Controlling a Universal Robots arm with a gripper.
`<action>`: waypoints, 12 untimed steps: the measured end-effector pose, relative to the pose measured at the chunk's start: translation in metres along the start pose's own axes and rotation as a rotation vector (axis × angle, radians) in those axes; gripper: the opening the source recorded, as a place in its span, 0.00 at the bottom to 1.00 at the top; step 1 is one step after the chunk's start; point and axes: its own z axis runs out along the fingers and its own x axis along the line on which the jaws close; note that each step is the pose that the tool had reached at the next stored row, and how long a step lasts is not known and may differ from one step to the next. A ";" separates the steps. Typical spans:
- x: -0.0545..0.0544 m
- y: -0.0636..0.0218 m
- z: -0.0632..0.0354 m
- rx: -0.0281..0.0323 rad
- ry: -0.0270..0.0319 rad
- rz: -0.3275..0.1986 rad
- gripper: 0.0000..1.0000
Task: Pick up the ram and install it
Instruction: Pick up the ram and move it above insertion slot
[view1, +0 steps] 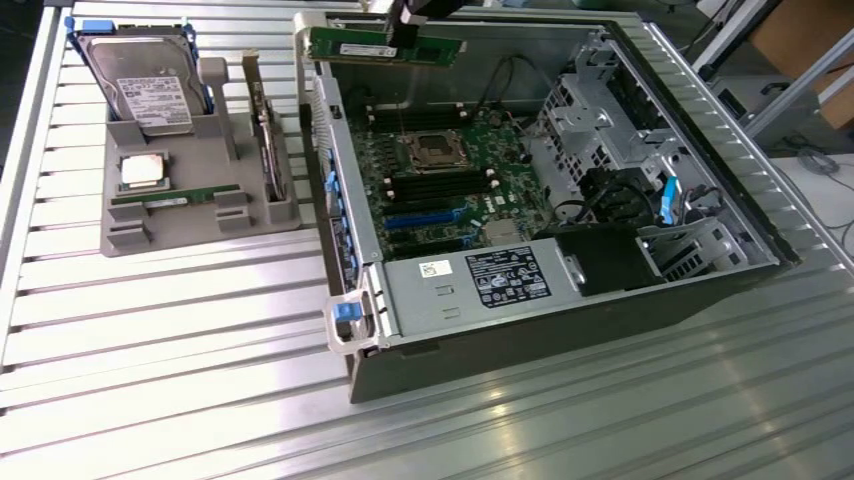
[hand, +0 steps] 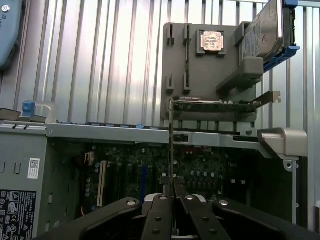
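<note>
The ram (view1: 380, 46) is a long green stick with a white label. It hangs level above the far wall of the open computer case (view1: 350, 200), and my gripper (view1: 403, 38) is shut on it from above. In the wrist view the ram (hand: 171, 140) shows edge-on as a thin upright line rising from between my black fingers (hand: 159, 200), with the gripper (hand: 171, 189) closed near its middle. Below lie the motherboard (view1: 441, 170) and its dark memory slots (view1: 434, 186), well apart from the ram.
A grey parts tray (view1: 187, 150) at the exterior view's left carries a hard drive (view1: 144, 85), a square silver processor (view1: 143, 172), another green stick (view1: 171, 201) and an upright card (view1: 271, 150). Inside the case are a power supply (view1: 487, 280), drive cages (view1: 601, 110) and cables.
</note>
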 end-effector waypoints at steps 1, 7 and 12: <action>0.000 -0.0011 -0.0001 -0.0003 0.0000 0.000 0.12; 0.001 -0.0131 -0.0009 -0.0035 -0.0003 0.000 0.12; 0.001 -0.0212 -0.0016 -0.0057 -0.0004 0.000 0.12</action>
